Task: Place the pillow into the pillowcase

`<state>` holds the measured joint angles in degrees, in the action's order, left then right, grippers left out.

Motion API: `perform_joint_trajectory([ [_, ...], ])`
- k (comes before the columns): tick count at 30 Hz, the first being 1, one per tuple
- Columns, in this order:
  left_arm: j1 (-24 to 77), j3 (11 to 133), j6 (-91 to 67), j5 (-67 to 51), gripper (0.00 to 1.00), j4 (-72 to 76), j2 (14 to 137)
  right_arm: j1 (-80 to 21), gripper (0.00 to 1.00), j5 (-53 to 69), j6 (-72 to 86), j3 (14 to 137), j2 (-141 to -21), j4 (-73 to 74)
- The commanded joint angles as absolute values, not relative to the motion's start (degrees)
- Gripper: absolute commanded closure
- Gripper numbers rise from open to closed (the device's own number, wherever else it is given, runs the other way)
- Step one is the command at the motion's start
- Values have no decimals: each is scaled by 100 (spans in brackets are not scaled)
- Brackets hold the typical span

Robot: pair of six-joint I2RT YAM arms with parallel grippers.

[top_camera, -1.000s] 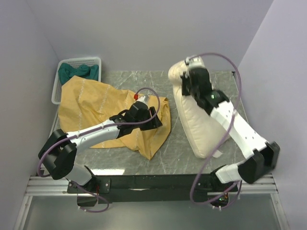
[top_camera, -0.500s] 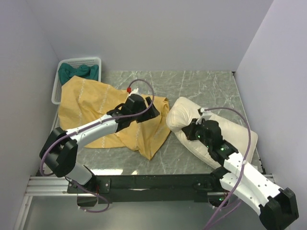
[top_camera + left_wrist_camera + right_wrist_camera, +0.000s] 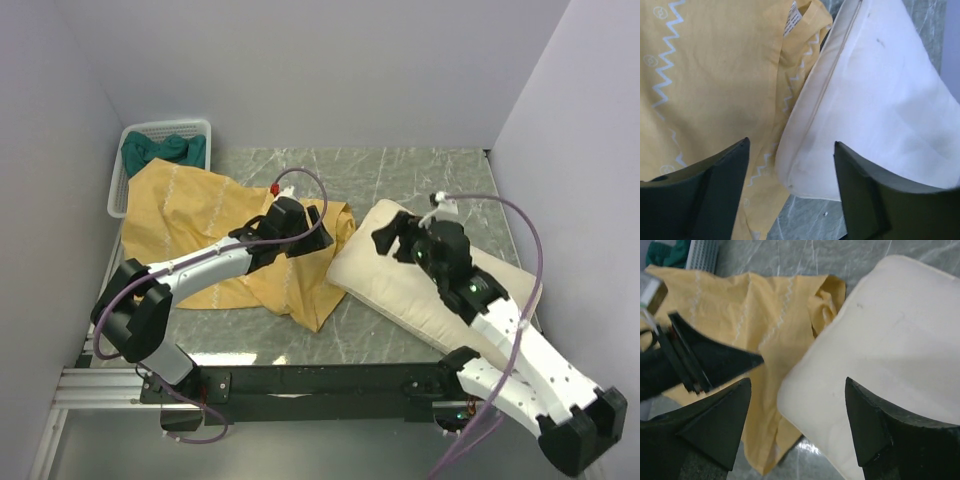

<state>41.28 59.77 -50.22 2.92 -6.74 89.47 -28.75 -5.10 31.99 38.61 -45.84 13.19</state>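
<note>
Lying flat on the table point(image 3: 400, 170) with one corner touching the crumpled pillowcase point(image 3: 190, 215), the soft, light pillow point(image 3: 385, 288) will likely sag, so pinch a corner seam; left gripper point(image 3: 790, 145) and right gripper point(image 3: 797, 382) hover with jaws spread, empty.

Grey marbled table point(image 3: 420, 170) boxed by plain pale walls point(image 3: 300, 60), white basket point(image 3: 166, 124) at far-left corner

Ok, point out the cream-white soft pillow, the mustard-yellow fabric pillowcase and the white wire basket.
cream-white soft pillow point(image 3: 385, 275): top view, bare left end.
mustard-yellow fabric pillowcase point(image 3: 180, 210): top view, far left part.
white wire basket point(image 3: 165, 123): top view, far rim.
</note>
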Motion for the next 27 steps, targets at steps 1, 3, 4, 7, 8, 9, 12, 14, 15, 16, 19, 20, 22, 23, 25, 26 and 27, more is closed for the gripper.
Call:
perform_joint_trajectory([
  [1, 4148, 5871, -4869, 352, 31, -659, 8666, -2935, 17, -1159, 3383, 4859, -5702, 1722],
  [3, 4148, 5749, -4869, 343, 35, -624, 8596, -2953, 16, -1440, 3524, 5297, -6431, 1836],
  [4, 4140, 5713, -4869, 343, 37, -615, 8561, -2944, 16, -1694, 3577, 5482, -6677, 1924],
  [7, 4148, 5599, -4860, 387, 39, -624, 8438, -2953, 17, -1933, 3726, 6089, -7574, 2188],
  [8, 4140, 5555, -4860, 413, 38, -650, 8385, -2944, 19, -2003, 3770, 6230, -7968, 2275],
  [9, 4140, 5537, -4860, 500, 37, -703, 8298, -2962, 21, -2056, 3884, 6423, -8146, 2433],
  [12, 4140, 5467, -4878, 641, 35, -782, 8174, -2962, 20, -2320, 4156, 6486, -8683, 2505],
  [14, 4140, 5458, -4930, 711, 34, -817, 8165, -2962, 19, -2320, 4210, 6486, -9015, 2452],
  [15, 4140, 5475, -4939, 747, 33, -843, 8226, -2962, 17, -2259, 4236, 6539, -9157, 2417],
  [16, 4140, 5502, -4957, 825, 32, -948, 8261, -2962, 16, -2250, 4236, 6583, -9297, 2426],
  [19, 4140, 5669, -4931, 922, 31, -1063, 8428, -2927, 16, -2215, 4166, 6618, -9851, 2312],
  [20, 4140, 5730, -4896, 966, 31, -1107, 8455, -2883, 21, -2128, 4123, 6557, -9983, 2198],
  [22, 4140, 5809, -4852, 1037, 31, -1169, 8578, -2813, 48, -1794, 3973, 6241, -10002, 1768],
  [23, 4140, 5905, -4765, 1089, 31, -1239, 8639, -2769, 60, -1706, 3912, 6127, -9941, 1645],
  [25, 4140, 5994, -4676, 1099, 31, -1292, 8824, -2628, 100, -1548, 3815, 5811, -9801, 1407],
  [26, 4148, 6081, -4563, 1064, 31, -1318, 8894, -2584, 100, -1434, 3762, 5705, -9565, 1337],
  [27, 4157, 6117, -4492, 1011, 31, -1327, 9060, -2471, 100, -1328, 3657, 5487, -9406, 1197],
])
